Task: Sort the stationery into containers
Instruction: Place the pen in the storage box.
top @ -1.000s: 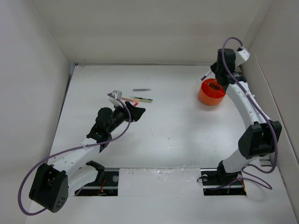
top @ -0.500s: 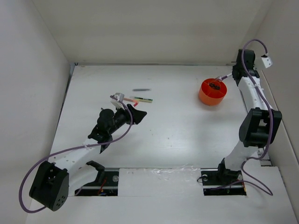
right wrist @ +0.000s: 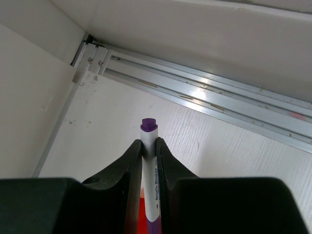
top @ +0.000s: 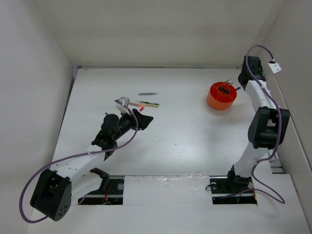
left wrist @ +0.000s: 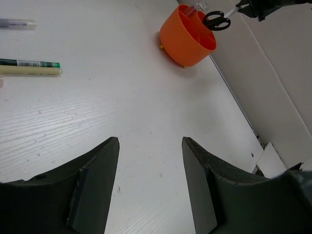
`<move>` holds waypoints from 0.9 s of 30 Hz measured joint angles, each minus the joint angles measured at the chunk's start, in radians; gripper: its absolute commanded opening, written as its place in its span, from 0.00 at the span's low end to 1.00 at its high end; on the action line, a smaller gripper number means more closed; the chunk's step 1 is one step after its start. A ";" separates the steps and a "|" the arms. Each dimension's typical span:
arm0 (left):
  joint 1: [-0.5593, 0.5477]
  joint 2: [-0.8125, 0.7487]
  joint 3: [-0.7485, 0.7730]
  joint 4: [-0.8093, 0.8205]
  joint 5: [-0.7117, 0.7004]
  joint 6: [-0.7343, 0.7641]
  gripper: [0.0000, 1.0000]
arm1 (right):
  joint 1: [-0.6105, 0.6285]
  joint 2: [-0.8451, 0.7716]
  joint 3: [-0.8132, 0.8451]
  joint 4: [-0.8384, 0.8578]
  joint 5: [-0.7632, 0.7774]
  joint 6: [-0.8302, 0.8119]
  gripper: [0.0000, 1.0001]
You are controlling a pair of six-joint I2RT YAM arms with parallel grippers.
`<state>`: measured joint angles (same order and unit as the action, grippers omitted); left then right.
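Top: overhead; left wrist: low, shares organiser [left wrist: 184,45]; right wrist: near far wall [right wrist: 195,24]

- Table top [left wrist: 122,107], centre of the left wrist view: white and matt, with a fine streaked grain.
- Organiser [left wrist: 187,41], upper centre: smooth orange plastic with a soft gloss.
- Scissors [left wrist: 217,21], in the organiser: handles of shiny black plastic.
- Left gripper [left wrist: 150,146], lower edge: dark, matt plastic.
- Pen [right wrist: 148,165], lower centre of the right wrist view: smooth white plastic barrel with a purple tip.
- Right gripper [right wrist: 148,146]: black plastic with a slight sheen.
- Rails [right wrist: 204,97], across the middle: bare brushed metal that showed bright glints.
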<state>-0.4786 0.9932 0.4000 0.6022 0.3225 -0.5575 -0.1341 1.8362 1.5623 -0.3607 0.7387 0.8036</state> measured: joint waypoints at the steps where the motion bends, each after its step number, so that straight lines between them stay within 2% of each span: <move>1: 0.000 -0.003 0.000 0.000 -0.001 0.000 0.51 | 0.000 0.006 0.000 0.002 0.006 -0.003 0.00; 10: 0.000 -0.020 0.000 0.000 -0.002 0.004 0.51 | 0.014 0.063 0.000 0.002 0.048 -0.015 0.00; 23: 0.000 -0.024 0.000 0.000 -0.002 0.004 0.51 | 0.117 0.117 0.000 0.002 0.159 -0.031 0.00; 27: 0.000 -0.027 0.000 -0.001 -0.002 0.004 0.51 | 0.130 0.124 0.000 0.001 0.171 -0.028 0.09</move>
<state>-0.4786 0.9657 0.4000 0.6014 0.3210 -0.5533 -0.0040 1.9606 1.5623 -0.3599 0.9100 0.7753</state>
